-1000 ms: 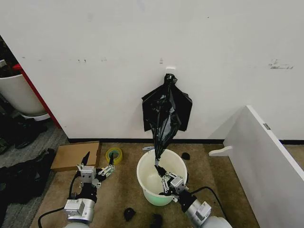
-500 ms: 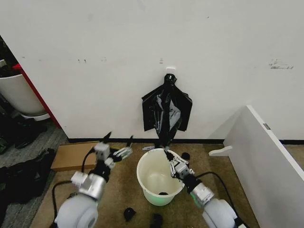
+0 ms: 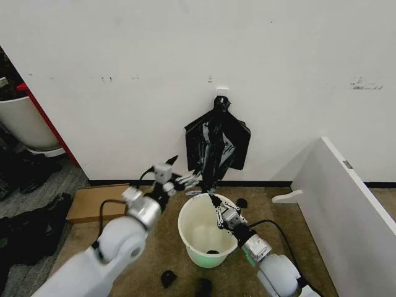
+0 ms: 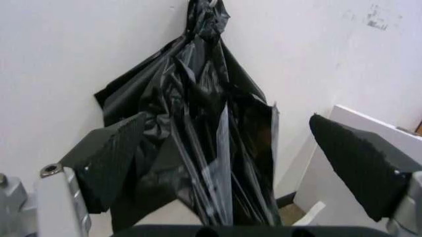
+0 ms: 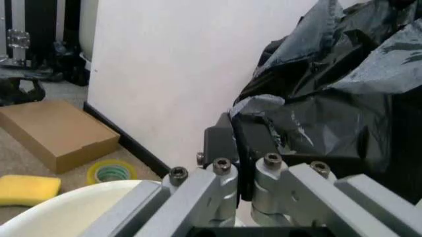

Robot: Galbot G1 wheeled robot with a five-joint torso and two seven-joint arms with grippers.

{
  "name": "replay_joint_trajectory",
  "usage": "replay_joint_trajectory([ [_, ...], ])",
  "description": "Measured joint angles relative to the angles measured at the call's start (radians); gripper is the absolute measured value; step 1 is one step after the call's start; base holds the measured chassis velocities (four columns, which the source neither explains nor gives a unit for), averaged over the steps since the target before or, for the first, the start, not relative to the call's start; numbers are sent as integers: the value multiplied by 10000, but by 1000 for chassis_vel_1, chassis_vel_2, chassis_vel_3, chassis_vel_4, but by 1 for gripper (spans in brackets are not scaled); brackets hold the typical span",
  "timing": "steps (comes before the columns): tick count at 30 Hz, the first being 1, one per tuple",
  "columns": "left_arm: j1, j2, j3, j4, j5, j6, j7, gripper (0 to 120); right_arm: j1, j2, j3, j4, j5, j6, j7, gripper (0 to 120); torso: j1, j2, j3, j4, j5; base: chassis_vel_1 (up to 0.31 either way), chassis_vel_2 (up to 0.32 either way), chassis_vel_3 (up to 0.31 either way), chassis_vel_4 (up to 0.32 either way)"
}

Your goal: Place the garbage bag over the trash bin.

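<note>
- The thin, glossy, crinkly black plastic garbage bag (image 3: 216, 145) hangs from a small white hook on the white wall (image 3: 185, 74), directly above the far rim of the round white plastic trash bin (image 3: 192, 238); its lower tail tapers down toward that rim.
- My right claw (image 3: 216, 202) sits just over the bin's far rim, fingers pressed together on the bottom tip of the bag; in my right wrist view the dark pads (image 5: 247, 148) are closed with bunched black film (image 5: 329, 98) against them.
- My left claw (image 3: 183, 180) is raised beside the bin, at its left, close to the bag's lower left edge. Its jaws stand wide apart; my left wrist view shows both black fingertips (image 4: 112, 158) spread with the bag (image 4: 204, 143) between them, not touching it.
- The bin stands on brown carpet, a small dark object lying in its bottom.
- Left of the bin lie a flat brown cardboard box (image 3: 99, 202) and a yellow-green roll of tape (image 5: 110, 173).
</note>
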Motion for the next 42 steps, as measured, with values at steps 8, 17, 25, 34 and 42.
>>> replay_joint_trajectory([
  [8, -1277, -401, 785, 947, -339, 183, -335, 91, -18, 53, 46, 45, -9, 23, -19, 0, -1, 0, 0, 0, 2, 0, 0, 0, 0],
  [17, -1400, -1035, 1062, 1735, -436, 188, -640, 61, -97, 28, 125, 222, 28, 36, -25, 0, -1, 0, -1, 2, 1, 0, 0, 0, 0],
  [25, -1436, -1207, 1115, 1964, -476, 139, -564, 32, -210, 41, 140, 328, 26, 35, -31, 0, -1, 0, -2, 2, 1, 0, 0, 0, 0],
  [34, -1602, -1402, 1225, 2300, -477, 51, -552, 0, -225, 32, 113, 342, 11, 21, -33, 0, -1, 0, -1, 2, 1, 0, 0, 0, 0],
  [42, -1521, -1530, 835, 2284, -743, -126, -693, 0, -529, 12, 346, 654, 325, -82, -65, 21, -1, 0, -2, 3, -1, 0, 0, 0, 0],
])
